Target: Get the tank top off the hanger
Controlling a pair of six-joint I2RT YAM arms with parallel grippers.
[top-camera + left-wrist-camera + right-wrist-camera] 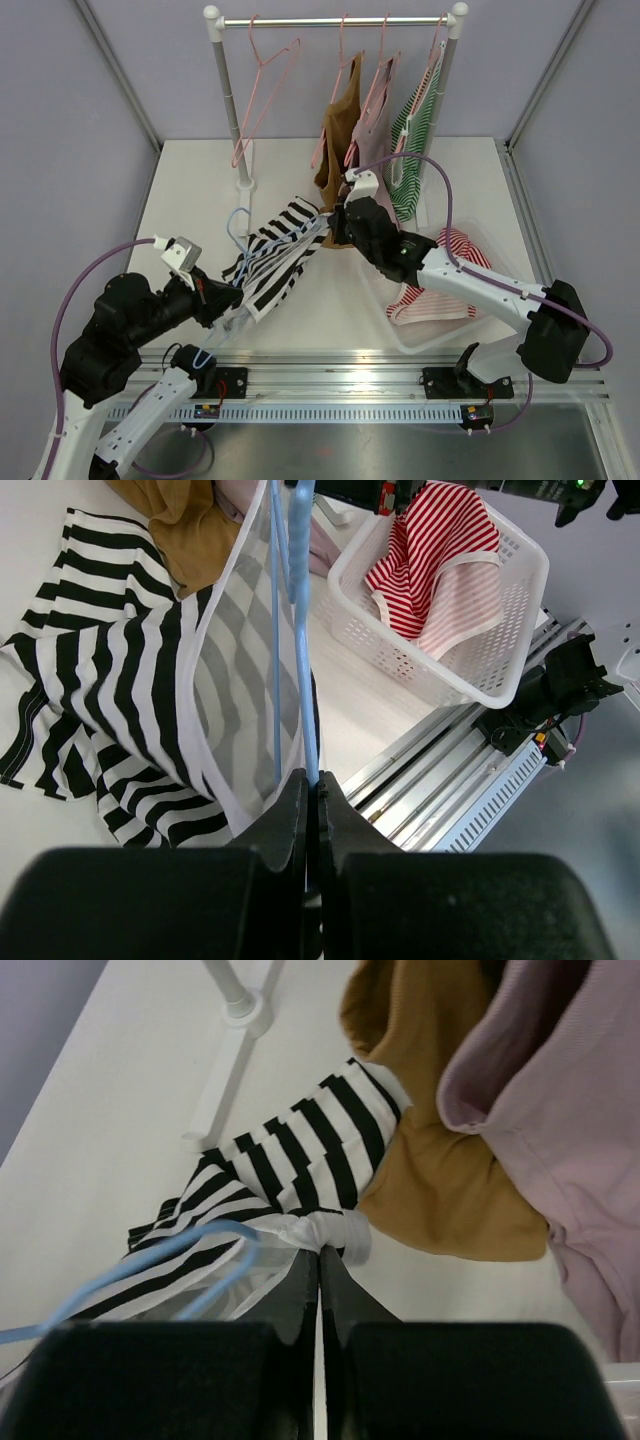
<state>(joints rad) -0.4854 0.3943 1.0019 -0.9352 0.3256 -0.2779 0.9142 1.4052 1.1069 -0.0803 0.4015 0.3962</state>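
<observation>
A black-and-white striped tank top hangs on a light blue hanger held low over the table between the arms. My left gripper is shut on the hanger near its neck. My right gripper is shut on the top's bunched white strap. The striped cloth drapes left of the hanger in the left wrist view, and it spreads beyond my fingers in the right wrist view.
A white rack at the back holds an empty pink hanger and brown, pink and green-striped tops. A white basket on the right holds a red-striped top. The rack's base stands at the back left.
</observation>
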